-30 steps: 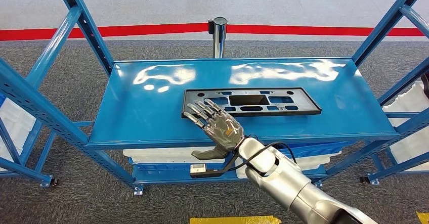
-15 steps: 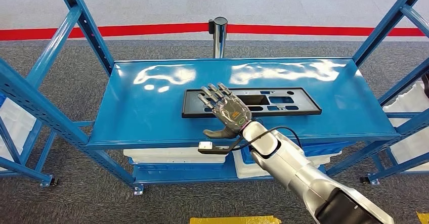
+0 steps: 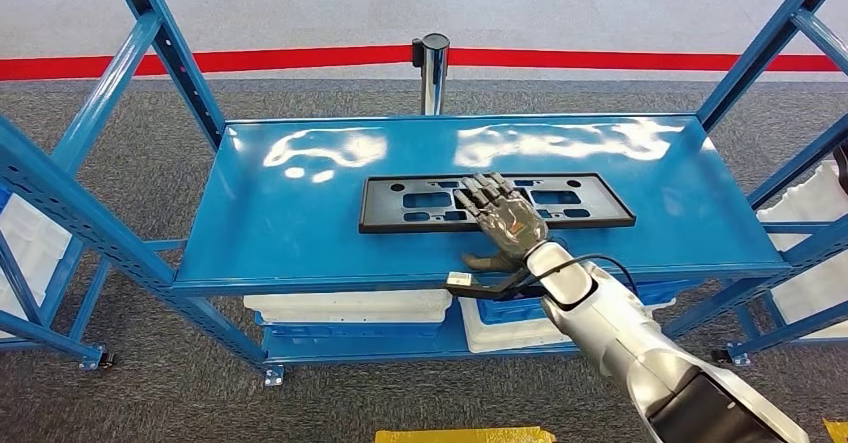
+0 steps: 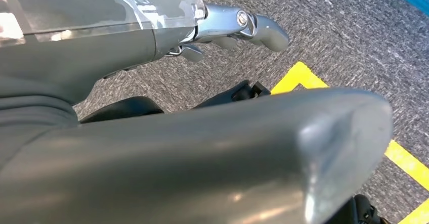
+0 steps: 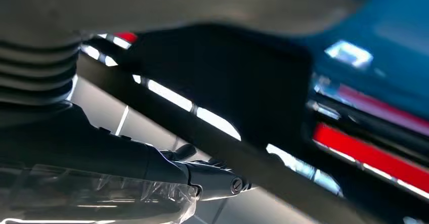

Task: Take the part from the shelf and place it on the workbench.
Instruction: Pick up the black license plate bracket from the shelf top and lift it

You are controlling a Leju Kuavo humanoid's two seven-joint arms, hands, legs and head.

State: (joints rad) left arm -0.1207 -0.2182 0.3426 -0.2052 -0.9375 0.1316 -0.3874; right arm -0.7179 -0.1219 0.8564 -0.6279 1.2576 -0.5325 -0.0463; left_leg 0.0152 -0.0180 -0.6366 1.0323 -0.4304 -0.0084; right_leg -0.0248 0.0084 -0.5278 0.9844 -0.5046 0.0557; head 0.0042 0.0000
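on the blue shelf (image 3: 300,223), right hand (image 3: 508,225) fingers spread over the black part (image 3: 420,203); approaching from 5 o'clock, it may shove the flat part away.

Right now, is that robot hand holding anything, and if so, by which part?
Nothing is gripped yet. The right robot hand lies with fingers spread over the middle of the flat black plastic frame with cut-outs on the glossy blue metal shelf; the thumb sticks out sideways.

Grey speckled carpet (image 3: 300,103), red barrier belt (image 3: 250,60) (straight across), chrome post (image 3: 434,68), yellow floor marking (image 3: 465,434)
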